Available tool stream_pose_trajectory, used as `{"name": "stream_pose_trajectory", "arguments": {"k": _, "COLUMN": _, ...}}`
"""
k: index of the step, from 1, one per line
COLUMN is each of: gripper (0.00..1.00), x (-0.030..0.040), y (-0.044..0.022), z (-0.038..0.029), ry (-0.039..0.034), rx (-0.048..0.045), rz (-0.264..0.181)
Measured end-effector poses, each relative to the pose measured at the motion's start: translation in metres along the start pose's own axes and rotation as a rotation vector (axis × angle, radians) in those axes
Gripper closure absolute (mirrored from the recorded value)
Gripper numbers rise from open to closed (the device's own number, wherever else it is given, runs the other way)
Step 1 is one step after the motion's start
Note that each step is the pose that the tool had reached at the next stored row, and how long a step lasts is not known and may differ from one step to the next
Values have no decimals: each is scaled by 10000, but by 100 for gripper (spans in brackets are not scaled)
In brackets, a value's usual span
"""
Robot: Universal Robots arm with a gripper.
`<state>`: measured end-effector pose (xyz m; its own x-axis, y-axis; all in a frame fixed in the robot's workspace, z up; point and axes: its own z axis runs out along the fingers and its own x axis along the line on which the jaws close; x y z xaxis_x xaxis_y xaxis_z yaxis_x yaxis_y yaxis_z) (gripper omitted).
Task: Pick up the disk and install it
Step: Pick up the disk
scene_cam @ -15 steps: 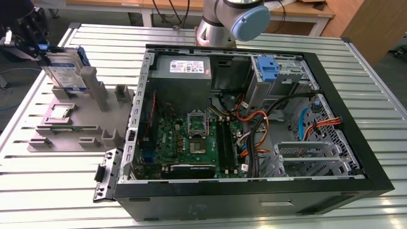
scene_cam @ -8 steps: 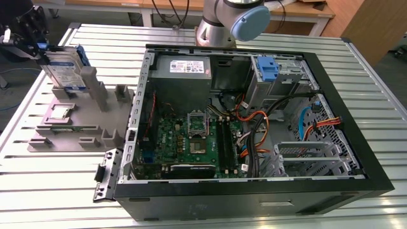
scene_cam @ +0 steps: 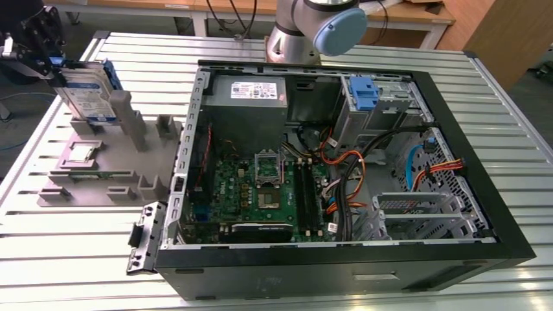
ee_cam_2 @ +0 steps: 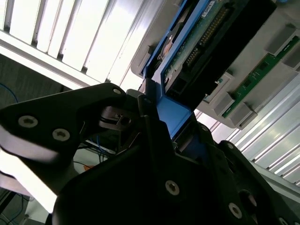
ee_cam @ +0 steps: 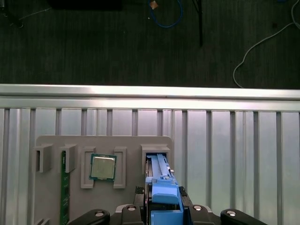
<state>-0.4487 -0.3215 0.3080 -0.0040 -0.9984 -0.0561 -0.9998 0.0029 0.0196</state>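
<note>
The disk [scene_cam: 87, 94] stands on edge at the exterior view's far left, over the back of the grey fixture [scene_cam: 103, 175]. It is silver with a white-and-blue label and blue side rails. My gripper [scene_cam: 62, 65] grips its upper end, shut on it. In the first wrist view the disk's blue rail [ee_cam: 161, 187] lines up with a slot of the fixture [ee_cam: 103, 143], with my gripper [ee_cam: 161, 208] around it. The second wrist view shows the disk's green circuit board [ee_cam_2: 197, 47] and black fingers [ee_cam_2: 140, 108] against the blue rail. Whether the disk is clear of its slot I cannot tell.
The open computer case [scene_cam: 328, 259] lies to the exterior view's right, with a drive cage and blue latch [scene_cam: 363, 94], a power-supply box [scene_cam: 250, 91], motherboard and cables. On the fixture sit a square CPU chip [ee_cam: 102, 167] and a green memory stick [ee_cam: 63, 187]. The slatted table edge [ee_cam: 150, 91] is close by.
</note>
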Motion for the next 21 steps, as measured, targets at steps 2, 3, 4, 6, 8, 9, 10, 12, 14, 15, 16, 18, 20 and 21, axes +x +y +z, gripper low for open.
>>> {"name": "stream_pose_trajectory", "arguments": {"k": 2, "gripper": 63, "x": 0, "y": 0, "z": -1, "ry": 6, "rx": -1, "rz": 0}}
{"name": "stream_pose_trajectory", "arguments": {"k": 3, "gripper": 63, "x": 0, "y": 0, "z": -1, "ry": 6, "rx": -1, "rz": 0}}
{"name": "stream_pose_trajectory", "arguments": {"k": 4, "gripper": 63, "x": 0, "y": 0, "z": -1, "ry": 6, "rx": -1, "rz": 0}}
{"name": "stream_pose_trajectory", "arguments": {"k": 6, "gripper": 63, "x": -1, "y": 0, "z": -8, "ry": 7, "rx": -2, "rz": 1}}
{"name": "stream_pose_trajectory", "arguments": {"k": 8, "gripper": 63, "x": -1, "y": 0, "z": -17, "ry": 7, "rx": -2, "rz": 0}}
{"name": "stream_pose_trajectory", "arguments": {"k": 9, "gripper": 63, "x": -1, "y": 1, "z": -22, "ry": 7, "rx": -1, "rz": 0}}
{"name": "stream_pose_trajectory", "arguments": {"k": 10, "gripper": 63, "x": -1, "y": 1, "z": -25, "ry": 6, "rx": 0, "rz": 0}}
{"name": "stream_pose_trajectory", "arguments": {"k": 12, "gripper": 63, "x": -2, "y": 1, "z": -34, "ry": 6, "rx": 0, "rz": 0}}
{"name": "stream_pose_trajectory", "arguments": {"k": 14, "gripper": 63, "x": -2, "y": 1, "z": -42, "ry": 6, "rx": -1, "rz": 0}}
{"name": "stream_pose_trajectory", "arguments": {"k": 15, "gripper": 63, "x": -3, "y": 1, "z": -47, "ry": 7, "rx": -1, "rz": 0}}
{"name": "stream_pose_trajectory", "arguments": {"k": 16, "gripper": 63, "x": -3, "y": 1, "z": -52, "ry": 6, "rx": -1, "rz": 0}}
{"name": "stream_pose_trajectory", "arguments": {"k": 18, "gripper": 63, "x": -3, "y": 1, "z": -60, "ry": 6, "rx": 1, "rz": 0}}
{"name": "stream_pose_trajectory", "arguments": {"k": 20, "gripper": 63, "x": -4, "y": 1, "z": -72, "ry": 7, "rx": -2, "rz": 1}}
{"name": "stream_pose_trajectory", "arguments": {"k": 21, "gripper": 63, "x": -4, "y": 2, "z": -78, "ry": 7, "rx": -1, "rz": 0}}
